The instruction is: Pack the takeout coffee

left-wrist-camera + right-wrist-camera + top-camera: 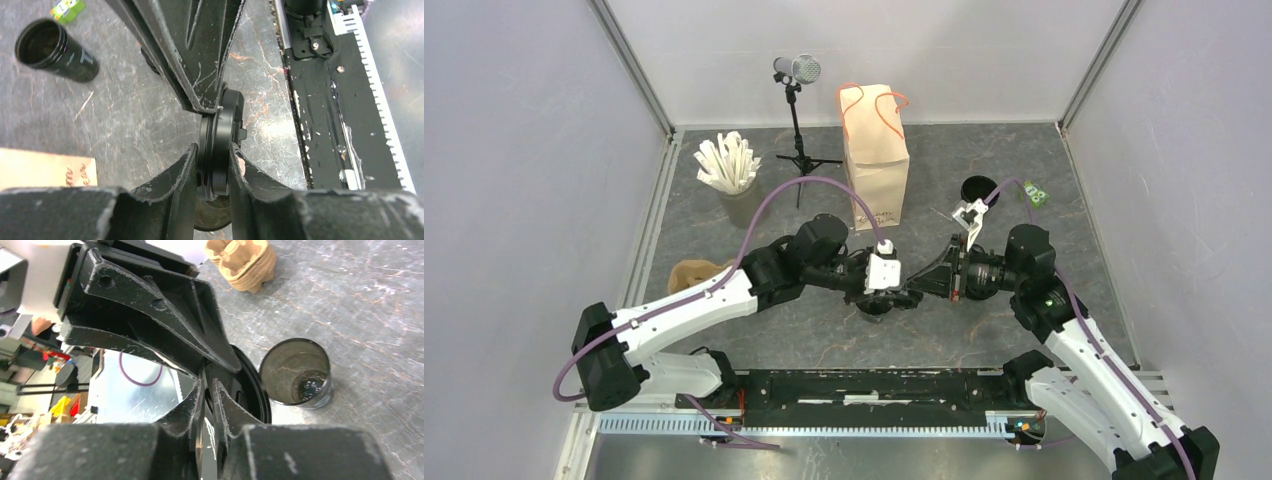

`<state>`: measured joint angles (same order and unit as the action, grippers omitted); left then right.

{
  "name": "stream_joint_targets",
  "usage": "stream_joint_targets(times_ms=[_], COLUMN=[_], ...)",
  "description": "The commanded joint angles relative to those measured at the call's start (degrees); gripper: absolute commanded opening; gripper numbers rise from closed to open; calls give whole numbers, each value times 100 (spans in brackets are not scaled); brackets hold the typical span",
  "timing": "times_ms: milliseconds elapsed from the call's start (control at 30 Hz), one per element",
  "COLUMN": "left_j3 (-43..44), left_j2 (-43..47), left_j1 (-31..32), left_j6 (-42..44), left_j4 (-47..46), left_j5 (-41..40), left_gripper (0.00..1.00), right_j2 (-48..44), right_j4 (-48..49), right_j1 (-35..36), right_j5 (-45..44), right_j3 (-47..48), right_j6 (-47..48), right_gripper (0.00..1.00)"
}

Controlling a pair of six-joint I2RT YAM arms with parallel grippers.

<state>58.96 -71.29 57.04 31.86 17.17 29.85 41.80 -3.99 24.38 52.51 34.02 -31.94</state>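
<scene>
The takeout coffee's round black lid [222,125] stands on edge above the table's middle. My left gripper [212,147] is shut on its lower rim, one finger on each face. My right gripper [209,382] reaches in from the opposite side, its jaws nearly together on the lid's [250,390] rim. The two grippers meet tip to tip at the left gripper [894,290] and right gripper [919,285]. An open black cup [295,372] stands just below them on the table. A second open black cup [976,188] stands behind the right arm, also seen as the black cup [55,50].
The brown paper bag [876,150] with orange handles stands upright at the back. A grey cup of white sticks [734,170] and a microphone tripod [799,120] are at the back left. A cardboard cup carrier [694,272] lies left. A green packet [1036,193] lies by the far cup.
</scene>
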Motion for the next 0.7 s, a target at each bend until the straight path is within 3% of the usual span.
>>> stream_joint_targets(times_ms=[0, 100, 167, 200, 233, 267, 433, 533, 667], left_j3=[-350, -551, -506, -463, -442, -442, -559, -587, -547], left_j2=[517, 765, 864, 925, 991, 1078, 1509, 1691, 1776], left_j1=[9, 7, 9, 3, -6, -23, -169, -274, -316], left_j6=[-1623, -2416, -2969, -3270, -3551, -3780, -5169, -5901, -6440], left_j4=[-1285, -1553, -1531, -1498, -1470, -1455, -1414, -1192, -794], left_j5=[-833, -1342, -1684, -1863, -2093, -2238, -2928, -3171, -3187], left_gripper=[33, 34, 35, 33, 33, 33, 35, 35, 34], right_j2=[43, -12, -151, -238, -365, -473, -1067, -1209, -1085], right_j4=[-363, -712, -610, -459, -242, 59, 1547, 2047, 2487], right_j1=[40, 40, 40, 38, 37, 36, 43, 88, 215], right_j5=[-682, -1342, -1700, -1853, -2015, -2086, -2342, -2592, -2272], right_j3=[472, 835, 943, 908, 858, 761, 115, -112, -197], right_j6=[401, 834, 1028, 1080, 1165, 1264, 2103, 2537, 2889], right_gripper=[20, 38, 54, 66, 90, 98, 98, 98, 98])
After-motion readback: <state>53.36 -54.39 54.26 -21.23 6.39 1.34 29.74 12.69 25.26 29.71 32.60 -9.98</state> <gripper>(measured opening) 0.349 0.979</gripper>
